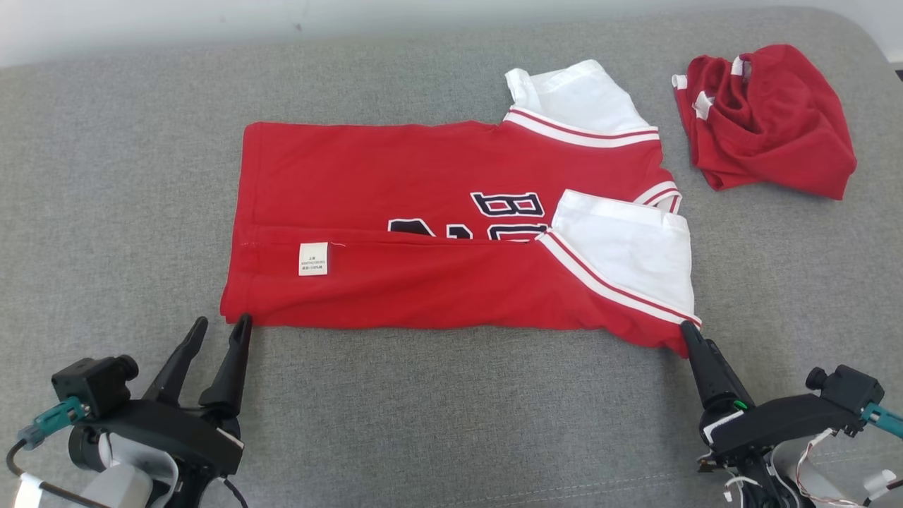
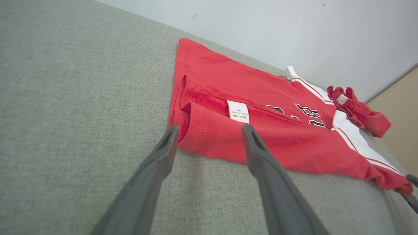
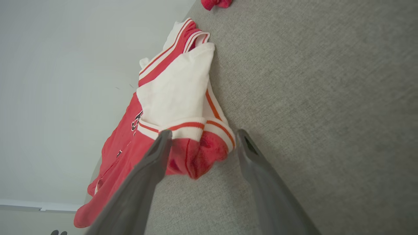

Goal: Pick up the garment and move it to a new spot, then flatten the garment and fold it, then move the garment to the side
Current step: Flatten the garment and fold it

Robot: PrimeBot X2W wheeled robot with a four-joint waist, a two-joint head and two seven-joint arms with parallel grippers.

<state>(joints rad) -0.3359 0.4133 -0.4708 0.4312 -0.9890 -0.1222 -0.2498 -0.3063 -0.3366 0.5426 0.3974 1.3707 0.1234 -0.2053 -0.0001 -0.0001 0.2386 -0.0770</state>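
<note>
Both grippers sit at the near corners of a half-folded red jersey

Left gripper (image 1: 222,321) stands with its jaws spread, tips just at the hem corner of the garment (image 1: 423,176), which lies flat mid-way across the grey cushion (image 1: 451,409) with its near edge already turned over (the care label (image 1: 313,258) faces up). Right gripper (image 1: 690,330) is also unclenched, its fingers straddling the bunched shoulder corner below the white sleeve (image 1: 628,247) without pinching it. The jersey looks like light, limp knit: it should sag and drag, not hold shape, so both folded corners are best pinched through every layer and lifted together. A crumpled red heap (image 1: 769,120) lies apart at the far right.
</note>
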